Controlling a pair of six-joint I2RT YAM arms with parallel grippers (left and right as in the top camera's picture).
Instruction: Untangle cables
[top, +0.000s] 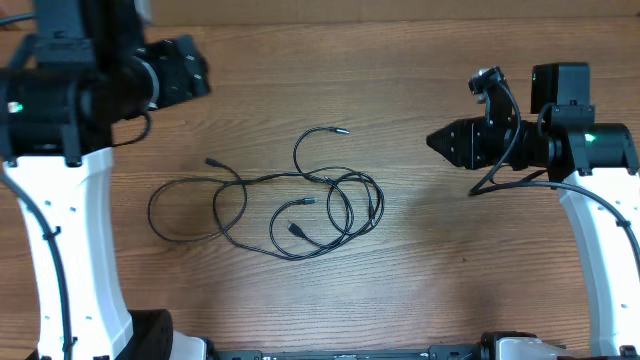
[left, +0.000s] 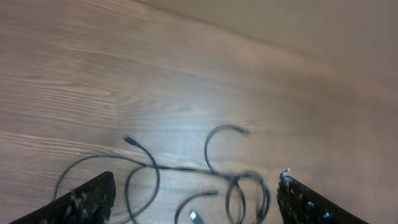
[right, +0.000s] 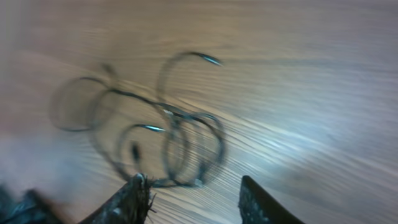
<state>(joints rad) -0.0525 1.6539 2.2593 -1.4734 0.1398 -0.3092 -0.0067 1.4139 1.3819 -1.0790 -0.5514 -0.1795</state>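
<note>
Cables (top: 328, 180) are laid in loose, overlapping black loops on the middle of the wooden table (top: 420, 290), between the two arms, with small plug ends seen at the loose tips. The left fingers (left: 87, 199) are held spread apart, and the right fingers (right: 134, 200) are likewise parted, both kept well apart from the tangle.

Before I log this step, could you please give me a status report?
Left gripper open, empty. Right gripper open, empty. Cables tangled, lying on table, ungripped. Nothing in the way.
</note>
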